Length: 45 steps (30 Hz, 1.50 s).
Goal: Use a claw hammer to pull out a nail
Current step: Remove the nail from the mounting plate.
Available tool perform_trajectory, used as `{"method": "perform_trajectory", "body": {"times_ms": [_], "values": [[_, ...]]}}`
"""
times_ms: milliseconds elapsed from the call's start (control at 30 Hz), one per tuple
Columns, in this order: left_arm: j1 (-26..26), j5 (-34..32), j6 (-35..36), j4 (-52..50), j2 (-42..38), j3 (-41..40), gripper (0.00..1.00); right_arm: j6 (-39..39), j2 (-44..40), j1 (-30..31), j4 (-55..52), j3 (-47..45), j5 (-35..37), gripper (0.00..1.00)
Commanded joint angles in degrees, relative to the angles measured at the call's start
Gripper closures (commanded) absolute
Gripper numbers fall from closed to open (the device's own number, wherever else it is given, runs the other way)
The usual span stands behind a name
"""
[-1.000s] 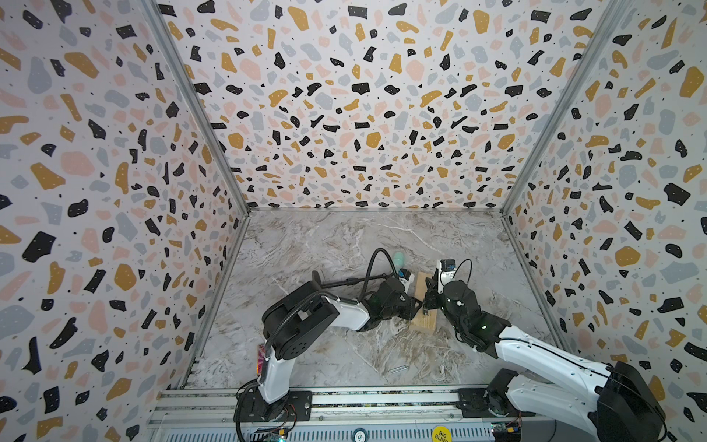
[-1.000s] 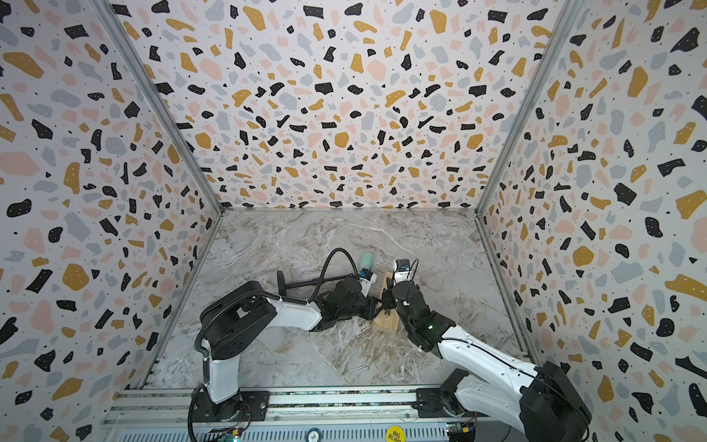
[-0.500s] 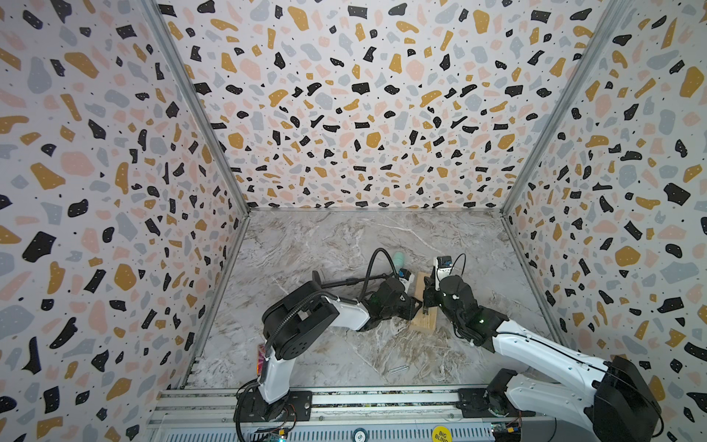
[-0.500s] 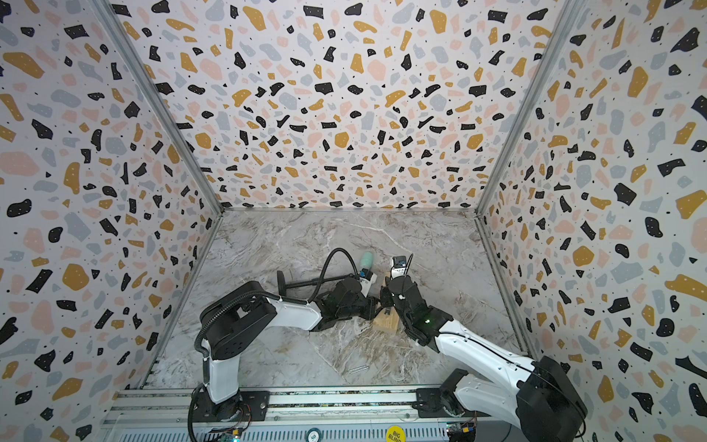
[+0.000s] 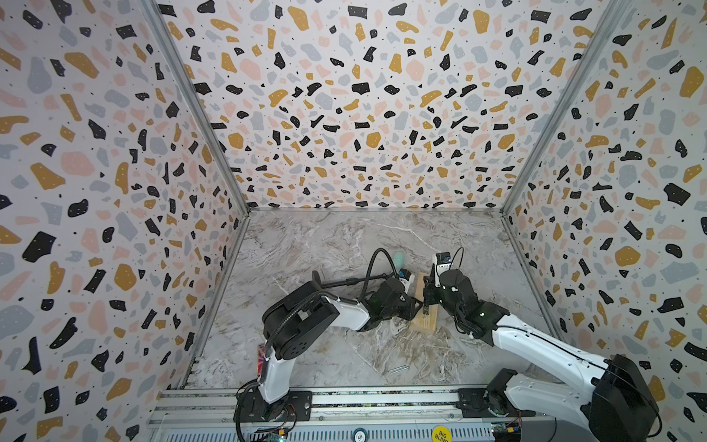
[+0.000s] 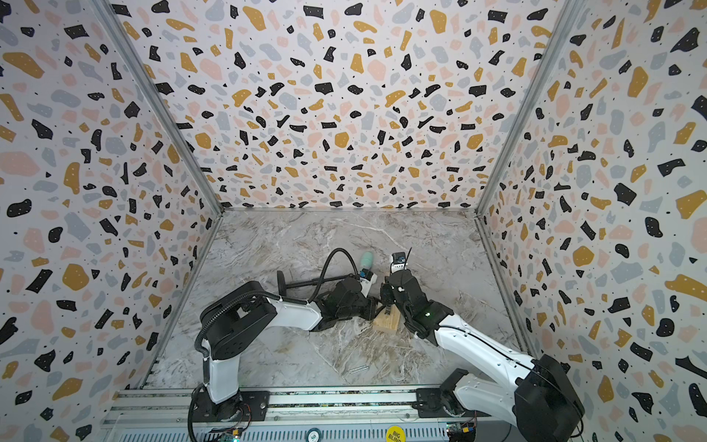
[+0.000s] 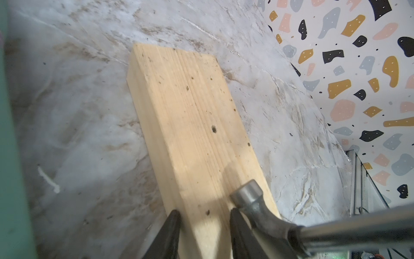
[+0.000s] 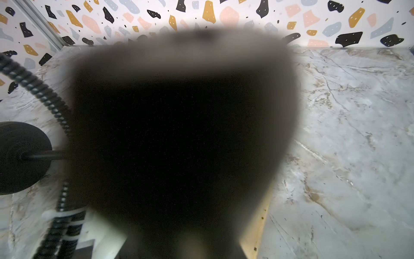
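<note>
A pale wooden block (image 5: 425, 325) (image 6: 386, 325) lies on the marbled floor between both arms. My left gripper (image 7: 202, 213) (image 5: 416, 306) is shut on its near end, one black finger (image 7: 172, 226) at the side edge and one on the top face. The claw hammer's silvery head (image 7: 251, 197) rests on the block beside that finger, and its shaft (image 7: 358, 226) runs off toward my right gripper (image 5: 430, 295) (image 6: 386, 297), which is shut on the handle. A dark blur fills the right wrist view. The claw is hidden and I can make out no nail in the block, only small holes (image 7: 214, 129).
A mint-green tool (image 5: 399, 260) and a long black rod with disc ends (image 5: 344, 284) (image 8: 22, 157) lie behind the left arm. Two loose nails (image 5: 398, 369) lie near the front rail (image 5: 344, 398). Patterned walls close in three sides.
My right wrist has shifted slightly left and further back over the block with the hammer. The left arm and the block have stayed put.
</note>
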Motion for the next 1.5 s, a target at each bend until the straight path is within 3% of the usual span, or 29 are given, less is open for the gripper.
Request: {"method": "perform_trajectory", "body": {"times_ms": [0, 667, 1467], "values": [[-0.4, -0.2, 0.5, -5.9, 3.1, -0.2, 0.61, 2.6, 0.6, 0.0, -7.2, 1.4, -6.1, 1.0], [-0.4, -0.3, 0.5, -5.8, 3.2, -0.3, 0.61, 3.0, 4.7, -7.1, -7.6, 2.6, -16.3, 1.0], [0.0, -0.3, 0.7, -5.8, 3.4, 0.1, 0.61, 1.5, 12.5, -11.7, -9.5, 8.0, -19.8, 1.0]]}}
